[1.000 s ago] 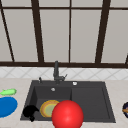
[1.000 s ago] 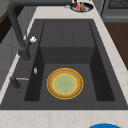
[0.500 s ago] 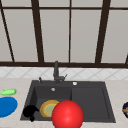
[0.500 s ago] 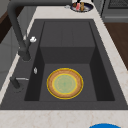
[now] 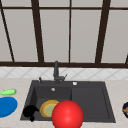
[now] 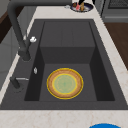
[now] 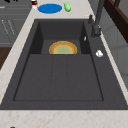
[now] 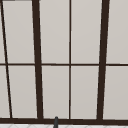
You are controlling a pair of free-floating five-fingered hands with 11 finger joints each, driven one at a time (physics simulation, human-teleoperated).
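Overall, nothing has shifted since the earlier frames. The left hand (image 5: 30, 111) hovers at the sink's (image 5: 90, 100) left front edge; its finger state cannot be told. The yellow plate (image 5: 48, 108) lies just right of it, the red ball (image 5: 67, 115) beyond.

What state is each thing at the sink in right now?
Left hand: in the air at the sink's front left edge, touching nothing I can make out; fingers unclear.
Yellow plate: lying flat on the floor of the sink basin.
Faucet: no water seen running.
Blue plate: flat on the left counter.
Green item: lying on the counter behind the blue plate.
Red ball: in front of the sink, support unclear.
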